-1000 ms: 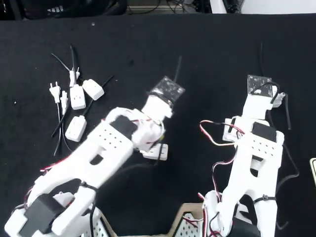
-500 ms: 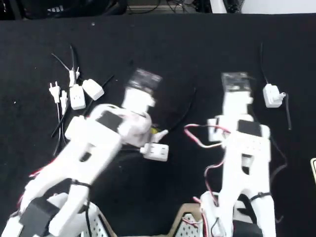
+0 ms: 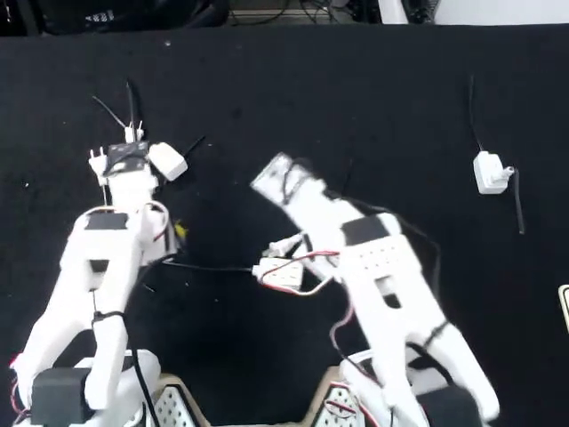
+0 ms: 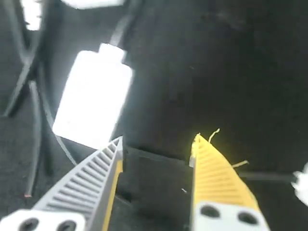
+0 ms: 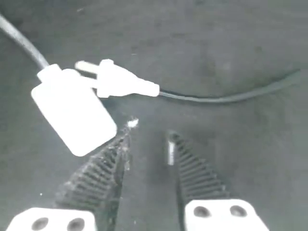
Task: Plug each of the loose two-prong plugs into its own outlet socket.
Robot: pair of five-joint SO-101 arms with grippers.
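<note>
**Open Grippers Poised Over Loose Plugs on Black Tabletop**

Both sets of jaws stand spread and grasp nothing. The left gripper [image 4: 156, 149], one ribbed finger grey and the other yellow, hangs over the matte black table [image 4: 216, 57]. Just beside it lies a smooth white outlet block [image 4: 91, 98], rectangular with rounded corners, with a dark cord leaving its short end. From above, the left arm [image 3: 102, 258] points into a cluster of white blocks and plugs [image 3: 167, 160] at the table's far left.

The right gripper [image 5: 149, 139], its fingers sawtooth-ribbed, sits near a second outlet block [image 5: 72, 115]. A white two-prong plug [image 5: 115, 82] lies flat against that block's cord end. Its two round pins are bare and in no socket, and a thin dark cable [image 5: 226, 98] curves away from it.

In the high view the right arm [image 3: 373, 258] angles across the table's middle, above a white socket block [image 3: 280, 276]. Well apart at the far right rests a lone white block [image 3: 487, 171] with a small plug at its side; whether that plug is seated cannot be told.
</note>
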